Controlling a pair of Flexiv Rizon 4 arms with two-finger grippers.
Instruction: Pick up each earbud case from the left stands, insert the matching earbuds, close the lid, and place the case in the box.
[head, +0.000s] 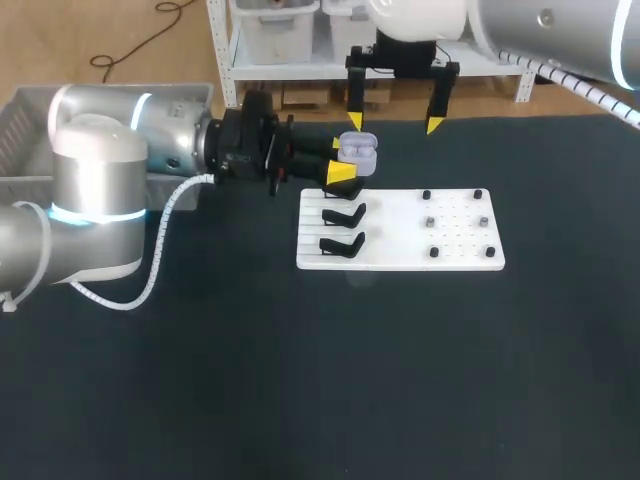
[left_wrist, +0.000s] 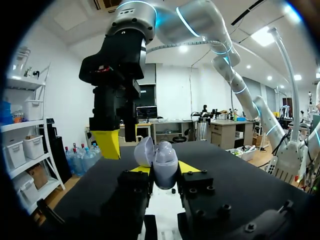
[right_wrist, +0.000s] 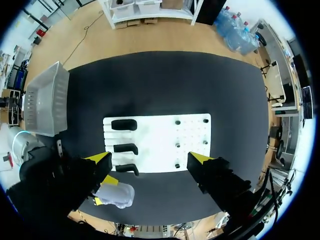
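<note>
Over black table (head: 300, 380), left claw (head: 347, 148) grips open-lidded earbud case (head: 358, 150).

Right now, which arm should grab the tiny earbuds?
Right, probably. The right end effector hangs open and empty near the small pale earbuds in their case; the left end effector is shut on the open pale lilac plastic earbud case.
</note>
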